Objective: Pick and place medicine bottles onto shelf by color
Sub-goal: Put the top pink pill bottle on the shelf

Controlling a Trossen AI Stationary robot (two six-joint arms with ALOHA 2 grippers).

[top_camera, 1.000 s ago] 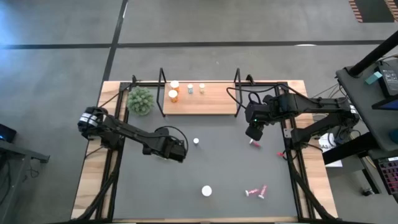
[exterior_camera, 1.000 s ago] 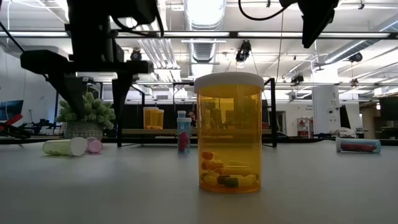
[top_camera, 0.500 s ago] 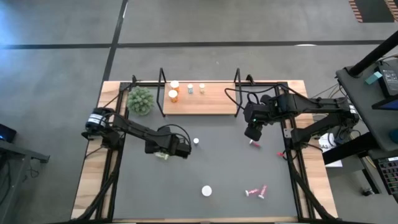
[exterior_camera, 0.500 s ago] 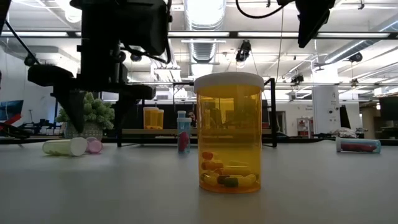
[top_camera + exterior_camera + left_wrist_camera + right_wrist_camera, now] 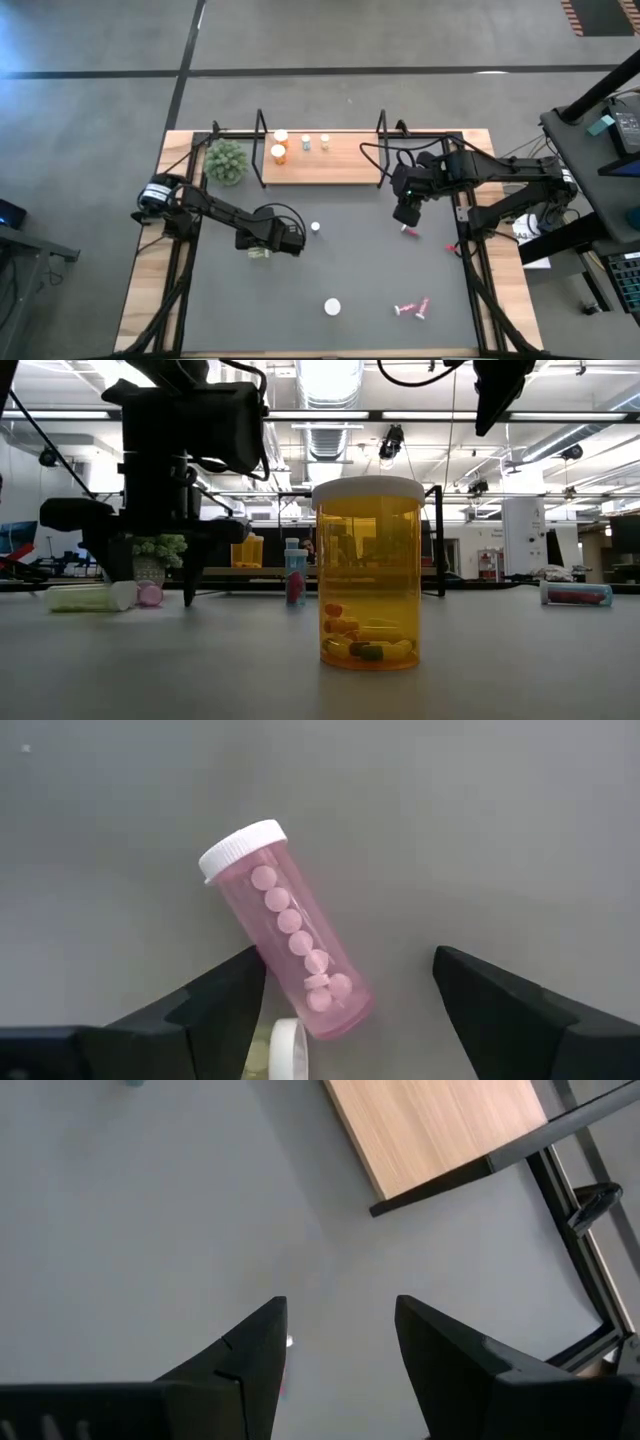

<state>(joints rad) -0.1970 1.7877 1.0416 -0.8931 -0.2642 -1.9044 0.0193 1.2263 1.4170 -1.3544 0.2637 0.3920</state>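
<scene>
My left gripper (image 5: 270,241) stands open, low over the mat, pointing down. A pink medicine bottle (image 5: 290,945) with a white cap lies on its side on the mat; its bottom end is between the fingers, close to one of them. I cannot tell whether they touch. A yellow-green bottle (image 5: 90,597) lies beside it. My right gripper (image 5: 407,212) hangs open and high above the mat, near the right end of the shelf (image 5: 340,160), with nothing between its fingers. A few bottles (image 5: 280,146) stand on the shelf's left part.
A wide orange bottle (image 5: 369,575) stands upright near the mat's front edge. A small bottle (image 5: 315,227) stands mid-mat. Pink bottles lie at front right (image 5: 410,308) and a blue one below my right gripper (image 5: 407,229). A green plant ball (image 5: 226,162) sits left of the shelf.
My left gripper has come down toward the mat, open all the while. Its fingers now reach down on either side of the lying pink bottle. The yellow-green bottle has shifted a little; the other bottles have not moved.
</scene>
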